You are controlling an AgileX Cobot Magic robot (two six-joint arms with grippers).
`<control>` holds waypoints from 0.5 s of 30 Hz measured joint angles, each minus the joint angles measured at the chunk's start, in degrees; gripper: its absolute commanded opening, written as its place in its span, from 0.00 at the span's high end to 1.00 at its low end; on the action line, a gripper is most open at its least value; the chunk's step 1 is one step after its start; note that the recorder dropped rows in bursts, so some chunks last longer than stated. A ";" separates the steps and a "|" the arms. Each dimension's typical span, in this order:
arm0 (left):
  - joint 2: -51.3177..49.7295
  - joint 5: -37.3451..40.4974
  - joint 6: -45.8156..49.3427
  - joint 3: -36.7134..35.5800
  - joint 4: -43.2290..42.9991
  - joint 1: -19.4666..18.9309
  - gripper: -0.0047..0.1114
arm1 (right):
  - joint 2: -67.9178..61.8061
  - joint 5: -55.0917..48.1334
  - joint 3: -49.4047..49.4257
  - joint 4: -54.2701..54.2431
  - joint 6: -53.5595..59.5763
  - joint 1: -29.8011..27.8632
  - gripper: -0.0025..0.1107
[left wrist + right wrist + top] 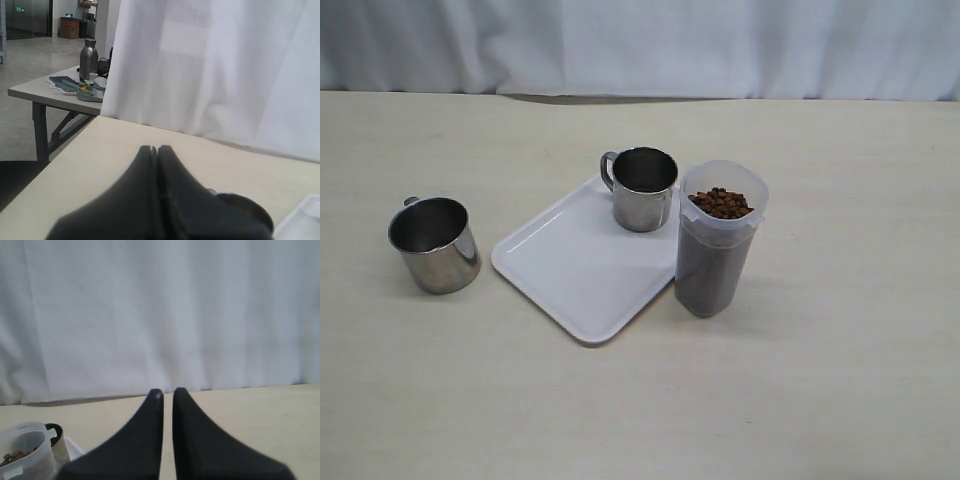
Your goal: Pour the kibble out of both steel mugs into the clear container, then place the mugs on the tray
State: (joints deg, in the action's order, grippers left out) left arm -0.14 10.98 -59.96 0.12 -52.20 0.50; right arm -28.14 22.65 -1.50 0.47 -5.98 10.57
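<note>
Brimful of kibble [721, 203], the clear container [718, 250] stands just beside the tray [570, 270] at its 3 o'clock. I judge that a mug swung in too wide could topple it and scatter pellets. One steel mug [644, 188] sits on the tray at 1 o'clock. The other mug [434, 244] waits on the bench [840, 400] at the tray's 9 o'clock. The left fingers [135, 200] are pressed together and empty, with that mug's rim just beyond them; unopened, they would shove it. The right fingers [145, 440] are likewise closed on nothing, the container near them.

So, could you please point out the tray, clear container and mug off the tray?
tray [570, 265], exterior view, bare floor.
clear container [712, 268], exterior view, side wall.
mug off the tray [440, 265], exterior view, outer wall.
</note>
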 measured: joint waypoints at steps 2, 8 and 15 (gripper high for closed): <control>0.00 0.00 0.00 0.00 0.00 0.00 0.96 | 3.57 -0.63 0.89 -0.83 0.13 0.00 0.93; 0.00 0.00 0.00 0.00 0.00 0.00 0.96 | 15.37 -6.98 1.21 -7.67 5.47 0.00 0.93; 0.00 0.00 0.00 0.00 0.00 0.00 0.96 | 25.20 -14.32 1.21 -8.99 6.84 0.00 0.93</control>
State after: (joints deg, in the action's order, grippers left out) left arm -0.14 10.98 -59.96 0.12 -52.20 0.50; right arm -2.94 8.33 -0.29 -8.52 0.86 10.57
